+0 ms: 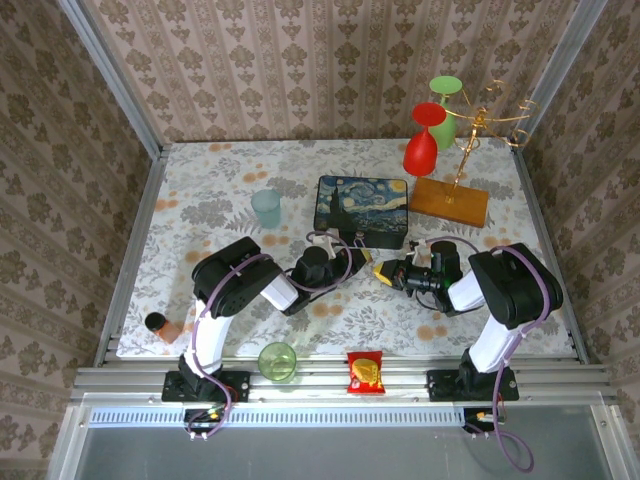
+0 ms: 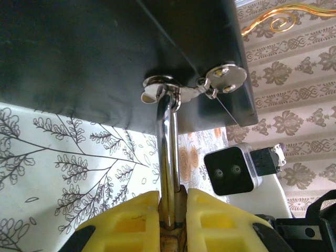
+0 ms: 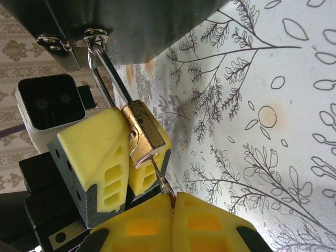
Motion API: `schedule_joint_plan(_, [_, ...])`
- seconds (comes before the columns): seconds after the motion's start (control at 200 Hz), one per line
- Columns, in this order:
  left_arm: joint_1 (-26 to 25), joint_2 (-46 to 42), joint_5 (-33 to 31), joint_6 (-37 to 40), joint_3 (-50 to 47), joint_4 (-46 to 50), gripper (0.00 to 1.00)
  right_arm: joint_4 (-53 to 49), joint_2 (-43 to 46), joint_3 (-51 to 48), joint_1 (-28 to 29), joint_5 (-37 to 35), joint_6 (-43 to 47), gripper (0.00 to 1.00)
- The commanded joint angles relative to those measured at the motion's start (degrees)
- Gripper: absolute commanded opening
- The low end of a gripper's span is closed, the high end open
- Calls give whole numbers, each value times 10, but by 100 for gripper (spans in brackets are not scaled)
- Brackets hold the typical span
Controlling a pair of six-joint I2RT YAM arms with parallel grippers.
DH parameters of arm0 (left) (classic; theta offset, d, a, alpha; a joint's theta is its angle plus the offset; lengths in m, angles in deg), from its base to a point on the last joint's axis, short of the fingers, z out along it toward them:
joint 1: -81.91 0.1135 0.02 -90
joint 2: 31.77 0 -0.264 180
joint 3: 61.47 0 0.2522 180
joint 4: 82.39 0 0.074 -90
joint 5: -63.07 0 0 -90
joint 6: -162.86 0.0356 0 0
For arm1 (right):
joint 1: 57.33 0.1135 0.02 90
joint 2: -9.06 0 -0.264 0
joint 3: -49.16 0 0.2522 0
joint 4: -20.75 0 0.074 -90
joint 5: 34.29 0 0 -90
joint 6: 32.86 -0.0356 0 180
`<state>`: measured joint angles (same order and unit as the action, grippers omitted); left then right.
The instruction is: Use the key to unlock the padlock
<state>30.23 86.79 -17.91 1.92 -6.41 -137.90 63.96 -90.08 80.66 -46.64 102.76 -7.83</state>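
Padlock (image 3: 147, 131): one, tiny, with a brass-gold body and a thin silvery shackle (image 2: 167, 142). It hangs at the middle of the table (image 1: 200, 200), at the near edge of the painted box (image 1: 361, 208), with its shackle looped through a shiny metal hasp (image 2: 160, 84) on the box's dark side. I cannot tell whether the shackle is latched.

The left claw (image 2: 173, 202) is narrow, its yellow fingers clamped on the brass body from the left. The right claw (image 3: 173, 199) comes in from the right with its fingers pressed together on the one key (image 3: 159, 173). The key's thin blade runs up to the bottom of the body.

At the near edge stand one green cup (image 1: 277, 361) and, to its right, one red-yellow snack packet (image 1: 366, 372). Near left is one small orange bottle (image 1: 160, 325) with a dark cap.

Farther off, left of the box, is a second cup (image 1: 266, 208), pale blue, which makes two cups.

At the far right, one wooden base (image 1: 450, 202) carries one gold wire rack (image 1: 480, 125). Two goblets are at it, one red (image 1: 423, 140) and one green (image 1: 445, 100).
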Motion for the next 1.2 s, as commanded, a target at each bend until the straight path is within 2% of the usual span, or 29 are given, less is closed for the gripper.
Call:
schedule_joint_plan(0.0, [-14,5,2,-3,-8,-31,0,40,-1,16,3,8,-12,0])
schedule_joint_plan(0.21, [-17,10,3,-9,-3,-36,0,50,7,7,13,-12,-17,0])
schedule_joint_plan(0.34, [-17,7,-1,-18,-3,-37,0,28,21,-3,33,-55,5,0])
schedule_joint_plan(0.42, [-17,-1,-4,-23,-6,-37,0,60,15,-14,43,-73,-5,0])
schedule_joint_plan(0.55, [-18,-6,-1,-21,-6,-36,0,111,-8,-24,32,-83,-28,0])
schedule_joint_plan(0.69, [-18,-3,-2,-22,-12,-38,0,149,-29,-25,5,-62,-40,0])
schedule_joint_plan(0.76, [-20,-1,-4,-23,-14,-40,0,144,-24,-22,6,-60,-38,0])
schedule_joint_plan(0.915, [-27,2,-4,-29,-5,-44,0,94,0,-9,45,-88,-13,0])
schedule_joint_plan(1.19, [-28,1,0,-36,-4,-42,0,57,29,-9,47,-120,10,0])
